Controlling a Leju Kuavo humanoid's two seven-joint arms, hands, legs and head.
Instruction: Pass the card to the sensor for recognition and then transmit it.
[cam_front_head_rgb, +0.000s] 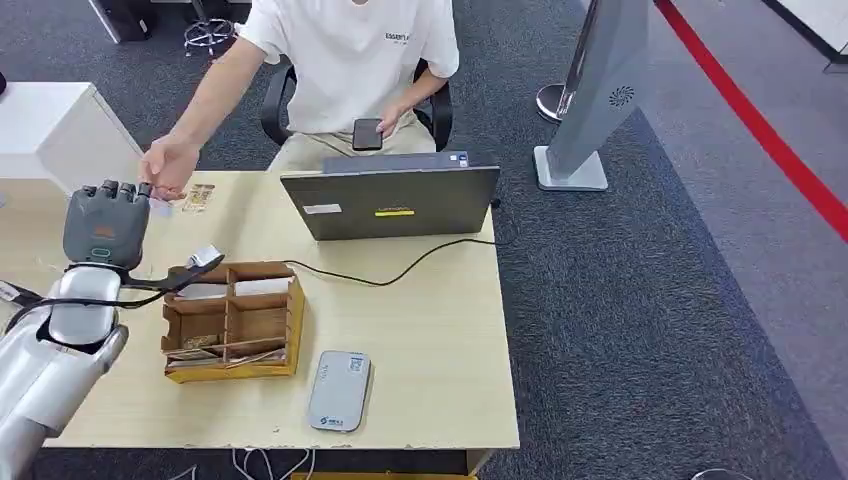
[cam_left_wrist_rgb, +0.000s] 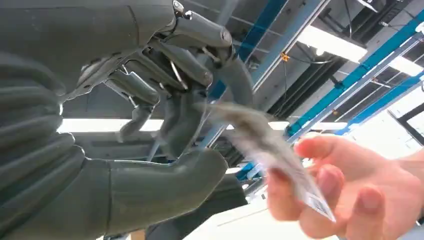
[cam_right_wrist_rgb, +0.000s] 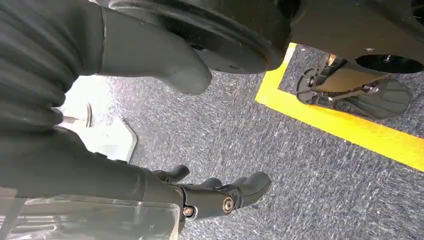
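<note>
Blurred white card (cam_left_wrist_rgb: 270, 150) sits pinched in the person's hand (cam_left_wrist_rgb: 350, 195), its far end at my left hand's (cam_front_head_rgb: 103, 222) fingers (cam_left_wrist_rgb: 185, 65); whether I grip it I cannot tell. Releasing late risks bending it. My right hand (cam_right_wrist_rgb: 220, 195) hangs empty.

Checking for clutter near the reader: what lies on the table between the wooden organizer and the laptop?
In the head view, a black cable runs across the table between the wooden organizer and the laptop; otherwise that stretch is bare.
</note>
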